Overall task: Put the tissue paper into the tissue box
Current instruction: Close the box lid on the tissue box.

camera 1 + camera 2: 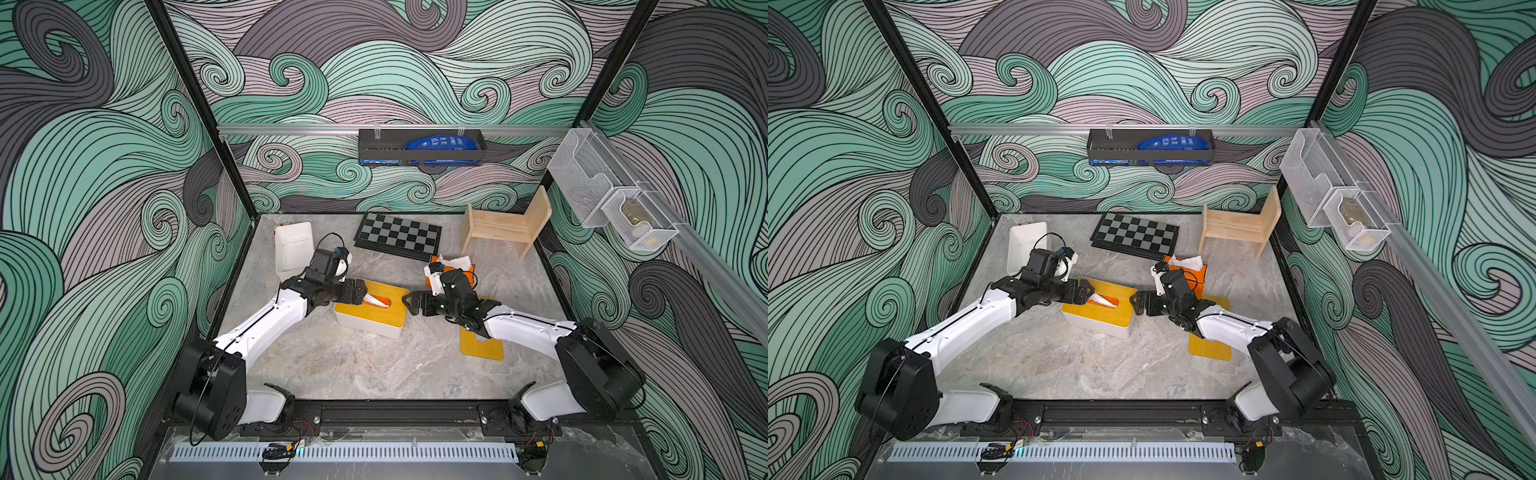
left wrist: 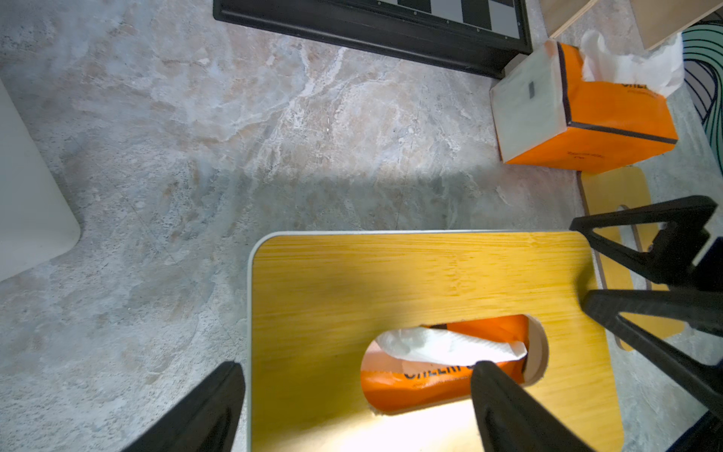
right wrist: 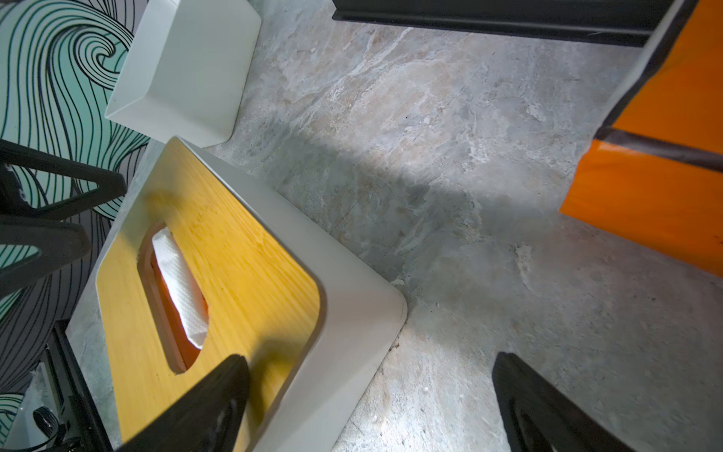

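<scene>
The tissue box (image 1: 388, 322) is white with a slotted wooden lid and stands mid-table. Inside it lies an orange pack of tissue paper (image 2: 410, 387), and a white sheet (image 2: 442, 344) pokes up through the slot, as the right wrist view also shows on the sheet (image 3: 180, 281). My left gripper (image 1: 361, 293) hovers open over the box's left end, one fingertip beside the sheet in the left wrist view, holding nothing. My right gripper (image 1: 411, 301) is open at the box's right end, straddling its corner (image 3: 375, 309) with nothing gripped.
A second orange tissue pack (image 1: 457, 264) sits behind my right wrist. A loose wooden lid (image 1: 484, 349) lies under the right arm. A lidless white box (image 1: 293, 247), a chessboard (image 1: 399, 235) and a small wooden chair (image 1: 507, 222) line the back.
</scene>
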Tool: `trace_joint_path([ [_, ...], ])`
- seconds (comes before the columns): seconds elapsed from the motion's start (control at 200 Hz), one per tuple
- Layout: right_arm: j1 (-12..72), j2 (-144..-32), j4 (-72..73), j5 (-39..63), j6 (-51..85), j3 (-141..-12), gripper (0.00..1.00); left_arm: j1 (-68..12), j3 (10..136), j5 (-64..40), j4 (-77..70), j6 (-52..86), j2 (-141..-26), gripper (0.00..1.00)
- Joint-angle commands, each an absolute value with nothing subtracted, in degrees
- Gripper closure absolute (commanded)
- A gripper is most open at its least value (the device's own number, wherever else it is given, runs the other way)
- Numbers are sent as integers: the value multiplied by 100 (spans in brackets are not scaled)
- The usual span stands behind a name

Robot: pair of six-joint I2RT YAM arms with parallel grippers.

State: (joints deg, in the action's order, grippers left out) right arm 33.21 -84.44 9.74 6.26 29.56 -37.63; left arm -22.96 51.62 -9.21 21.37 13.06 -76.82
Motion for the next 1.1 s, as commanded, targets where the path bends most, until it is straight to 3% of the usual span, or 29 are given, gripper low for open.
trace_joint_path([
  [0.0,3362,-8869,-212,269,2891,-3191,0,-2312,5159,-932,2096,1295,-7532,7],
  [0.485,3607,-9275,152,615,2959,-3589,0,-2312,5142,-943,2083,1309,-7515,7],
  [0.876,3595,-7690,-256,605,2680,-4040,0,-2303,5117,-765,2032,1336,-7354,6],
  [1.096,3584,-7448,-422,404,2597,-3890,0,-2303,5098,-738,2004,1344,-7291,6],
])
